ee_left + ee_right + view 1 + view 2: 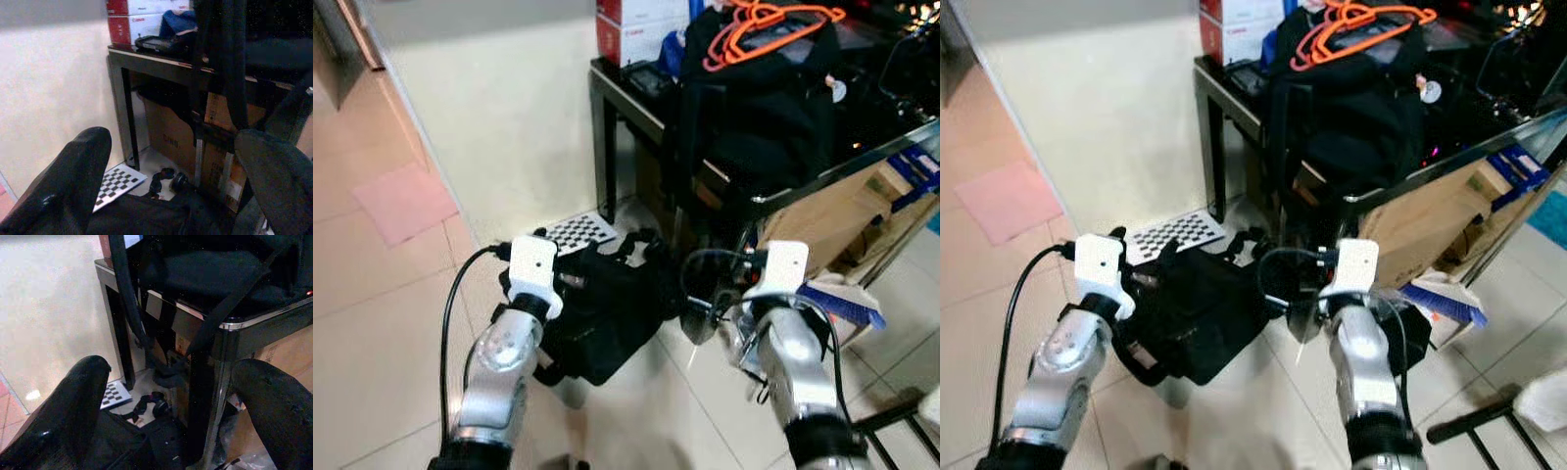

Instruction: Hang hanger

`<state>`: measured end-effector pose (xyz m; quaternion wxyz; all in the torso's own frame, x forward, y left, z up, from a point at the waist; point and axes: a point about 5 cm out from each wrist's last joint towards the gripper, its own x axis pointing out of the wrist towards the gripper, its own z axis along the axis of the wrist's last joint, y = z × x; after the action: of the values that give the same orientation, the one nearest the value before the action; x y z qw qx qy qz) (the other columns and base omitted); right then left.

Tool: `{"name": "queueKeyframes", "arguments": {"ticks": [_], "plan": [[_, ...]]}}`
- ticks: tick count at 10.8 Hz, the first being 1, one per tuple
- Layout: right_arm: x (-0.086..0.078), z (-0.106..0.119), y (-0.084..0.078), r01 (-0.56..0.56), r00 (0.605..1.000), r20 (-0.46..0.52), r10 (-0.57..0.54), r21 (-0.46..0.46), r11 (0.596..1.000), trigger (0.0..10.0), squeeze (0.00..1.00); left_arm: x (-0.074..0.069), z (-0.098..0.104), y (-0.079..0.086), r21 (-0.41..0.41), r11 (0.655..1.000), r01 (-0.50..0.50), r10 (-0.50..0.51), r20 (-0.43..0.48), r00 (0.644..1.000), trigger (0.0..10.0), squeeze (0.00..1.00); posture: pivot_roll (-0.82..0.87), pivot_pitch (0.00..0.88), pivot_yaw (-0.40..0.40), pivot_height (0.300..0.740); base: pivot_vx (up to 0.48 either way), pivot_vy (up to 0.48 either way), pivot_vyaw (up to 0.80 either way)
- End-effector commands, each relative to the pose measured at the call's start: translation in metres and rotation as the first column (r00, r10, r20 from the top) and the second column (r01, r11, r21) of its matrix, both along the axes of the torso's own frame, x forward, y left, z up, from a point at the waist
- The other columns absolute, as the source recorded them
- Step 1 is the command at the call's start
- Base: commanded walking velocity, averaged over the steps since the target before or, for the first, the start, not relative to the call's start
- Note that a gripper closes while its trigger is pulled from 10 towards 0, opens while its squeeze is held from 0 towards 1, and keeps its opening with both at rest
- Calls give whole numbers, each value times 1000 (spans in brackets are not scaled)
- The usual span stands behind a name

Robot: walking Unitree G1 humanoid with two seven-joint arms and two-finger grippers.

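Note:
Several orange hangers lie in a heap on top of a black backpack that stands on a dark table ahead and to my right. Both arms are raised low in front of me, well short of the hangers. In its wrist view, my left gripper is open with nothing between its fingers, pointing at the table's leg. My right gripper is open too and holds nothing, and it faces the table's chrome edge.
A black bag lies on the tiled floor just beyond my wrists, with a checkerboard sheet behind it. Cardboard boxes fill the space under the table. Red-and-white boxes sit on top. A cream wall stands to the left.

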<state>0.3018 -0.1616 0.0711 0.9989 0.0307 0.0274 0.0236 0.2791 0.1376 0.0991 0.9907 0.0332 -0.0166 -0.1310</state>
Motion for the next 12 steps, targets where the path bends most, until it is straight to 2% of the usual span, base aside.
{"name": "queueKeyframes", "arguments": {"ticks": [1,3,7,10,12], "plan": [[-1,-4,-1,-5,1000,-23,5,2,1000,10000,0,-1,-1,-7,18,999,42,-43,1,999,10000,0,22,0,38,677,0,-446,-456],[2,-5,-4,14,999,-33,-14,11,1000,10000,0,-1,1,-15,19,996,89,-90,16,996,10000,0,19,0,43,677,0,-442,-525],[2,-8,-3,10,999,-37,-10,-11,1000,10000,0,10,-10,-2,28,999,43,-41,-52,998,10000,0,11,0,46,677,60,0,-539],[-10,-24,-9,51,995,-82,-50,10,999,10000,0,3,-25,6,-23,999,49,-51,-107,993,10000,0,-3,0,61,677,0,0,-563],[-11,-27,-8,59,994,-89,-59,-2,998,10000,0,7,-25,7,-14,998,63,-64,-99,993,10000,0,-11,0,70,677,0,0,-609]]}}
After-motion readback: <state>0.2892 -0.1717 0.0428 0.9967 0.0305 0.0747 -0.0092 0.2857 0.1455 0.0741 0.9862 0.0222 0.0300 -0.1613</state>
